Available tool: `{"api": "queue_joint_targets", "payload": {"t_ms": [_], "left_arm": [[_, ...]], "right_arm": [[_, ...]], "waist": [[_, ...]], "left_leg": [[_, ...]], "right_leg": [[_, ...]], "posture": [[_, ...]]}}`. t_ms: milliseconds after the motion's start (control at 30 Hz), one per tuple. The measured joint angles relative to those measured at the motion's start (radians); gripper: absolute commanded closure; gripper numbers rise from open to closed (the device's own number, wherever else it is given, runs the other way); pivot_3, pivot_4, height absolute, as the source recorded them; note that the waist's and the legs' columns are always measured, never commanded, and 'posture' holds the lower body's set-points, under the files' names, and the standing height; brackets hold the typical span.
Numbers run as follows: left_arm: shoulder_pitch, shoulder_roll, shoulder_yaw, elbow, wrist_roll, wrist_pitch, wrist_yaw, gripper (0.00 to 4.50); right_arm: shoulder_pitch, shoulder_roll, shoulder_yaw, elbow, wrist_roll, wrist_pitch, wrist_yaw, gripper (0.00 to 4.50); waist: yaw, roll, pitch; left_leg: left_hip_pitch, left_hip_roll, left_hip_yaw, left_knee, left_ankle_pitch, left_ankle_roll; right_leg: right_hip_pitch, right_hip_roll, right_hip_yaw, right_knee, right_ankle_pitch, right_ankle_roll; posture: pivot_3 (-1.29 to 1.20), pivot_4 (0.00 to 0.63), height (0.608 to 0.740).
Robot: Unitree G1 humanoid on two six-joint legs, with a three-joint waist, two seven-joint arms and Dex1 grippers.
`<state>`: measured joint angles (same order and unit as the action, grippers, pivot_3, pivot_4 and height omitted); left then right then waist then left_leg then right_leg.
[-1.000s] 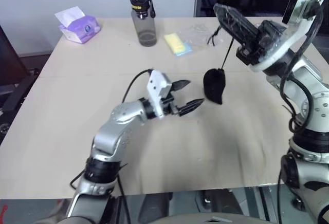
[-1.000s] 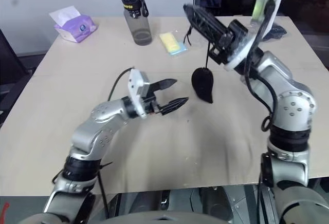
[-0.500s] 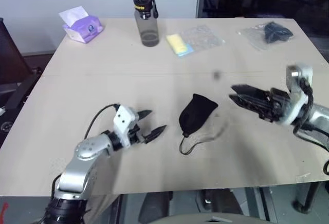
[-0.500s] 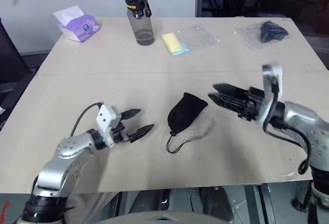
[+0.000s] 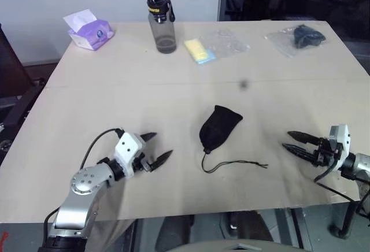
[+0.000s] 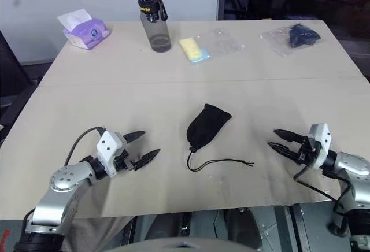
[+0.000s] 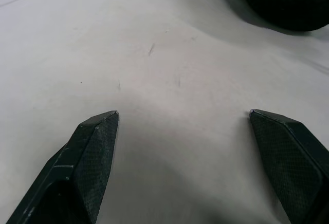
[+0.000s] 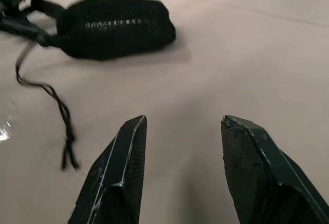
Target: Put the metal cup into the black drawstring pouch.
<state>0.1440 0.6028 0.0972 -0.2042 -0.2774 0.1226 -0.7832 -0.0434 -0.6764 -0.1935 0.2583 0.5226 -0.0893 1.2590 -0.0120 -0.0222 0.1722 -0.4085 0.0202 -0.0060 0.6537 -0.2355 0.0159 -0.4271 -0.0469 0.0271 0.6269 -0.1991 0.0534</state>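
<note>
- Overhead, a wide beige table [image 5: 87,90] holds everything; the black drawstring pouch [image 5: 218,129] lies flat near its middle, bulging as if something is inside, its neck toward the near edge and its thin cord [image 5: 234,164] trailing loose toward the robot's right.
- Left gripper [image 5: 155,148] hovers low over bare table to the left of the pouch, well apart from it, fingers spread wide and holding nothing.
- Right gripper [image 5: 293,142] hovers low to the right of the pouch, also apart from it, fingers parted and empty; the right wrist view faces the pouch and the cord end.
- Where the metal cup is cannot be told; the pouch's rounded shape suggests it may sit inside, but that is a judgement only.
- The neck looks drawn narrow where the cord comes out.
- Risk: the loose cord lies toward the right gripper and could snag a fingertip, dragging the pouch.
- Far edge holds a clear water bottle [image 5: 161,23] with a black cap, a purple tissue pack [image 5: 88,30], a yellow sponge [image 5: 199,50] in clear wrap, and a dark item in a plastic bag [image 5: 298,36].
- No brand, label or writing is readable anywhere except yellow lettering, like 'sports', on the bottle's cap.
</note>
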Motion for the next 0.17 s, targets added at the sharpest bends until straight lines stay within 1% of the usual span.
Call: {"api": "queue_joint_targets", "payload": {"t_ms": [67, 100, 167], "left_arm": [[0.002, 0.0, 0.0, 0.0, 0.0, 0.0, 0.0, 0.28], [0.007, 0.0, 0.0, 0.0, 0.001, 0.001, 0.001, 0.28], [0.009, -0.001, -0.001, 0.0, 0.001, 0.001, 0.001, 0.28]], "right_arm": [[-0.006, 0.001, 0.0, 0.024, -0.009, -0.024, 0.011, 2.22], [-0.007, 0.005, 0.0, 0.036, -0.014, -0.039, 0.021, 2.22], [-0.007, 0.009, 0.0, 0.036, -0.016, -0.046, 0.023, 2.22]], "waist": [[0.0, 0.0, 0.0], [0.0, 0.0, 0.0], [0.0, 0.0, 0.0]], "left_leg": [[0.002, 0.0, 0.0, 0.0, 0.0, 0.0], [0.008, 0.0, 0.0, -0.002, 0.0, 0.0], [0.011, 0.0, 0.001, -0.002, 0.0, 0.0]], "right_leg": [[0.002, 0.0, 0.0, 0.0, 0.0, 0.0], [0.007, 0.0, 0.0, 0.0, 0.0, 0.0], [0.01, 0.0, 0.0, -0.001, -0.001, 0.0]], "posture": [[0.0, 0.15, 0.74], [0.0, 0.15, 0.74], [0.0, 0.15, 0.74]]}}
